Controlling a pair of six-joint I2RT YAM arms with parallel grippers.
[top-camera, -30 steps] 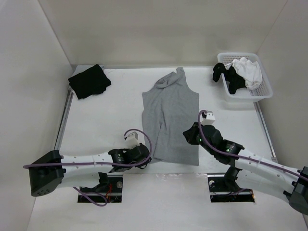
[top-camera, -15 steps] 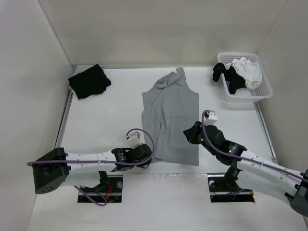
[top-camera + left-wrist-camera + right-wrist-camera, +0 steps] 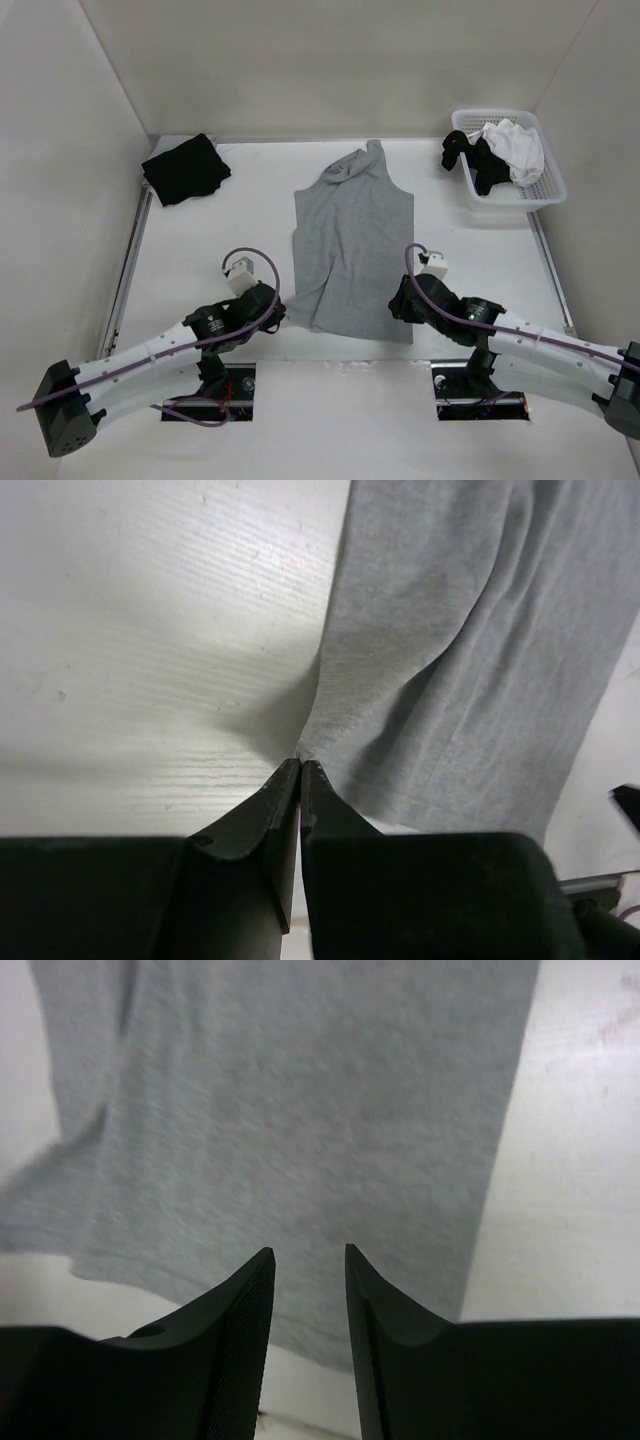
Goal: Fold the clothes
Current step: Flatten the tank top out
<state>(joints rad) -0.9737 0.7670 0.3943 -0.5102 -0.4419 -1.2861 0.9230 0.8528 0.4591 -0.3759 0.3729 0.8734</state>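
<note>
Pinched tight with the left gripper (image 3: 301, 763) on the near-left hem corner of the grey sleeveless top (image 3: 355, 240), flat in the middle of the table (image 3: 200, 240), neck to the far side; corner tugged leftward off its earlier line. Widened at the right gripper (image 3: 308, 1252), jaws apart above the near-right hem, holding nothing. Probably ready for the first fold once closed there too.

Top (image 3: 352, 235): plain light heather grey. Garment (image 3: 186, 168) at the table's (image 3: 215, 240) far-left corner: black. Basket (image 3: 510, 212): white; its contents black and white.
</note>
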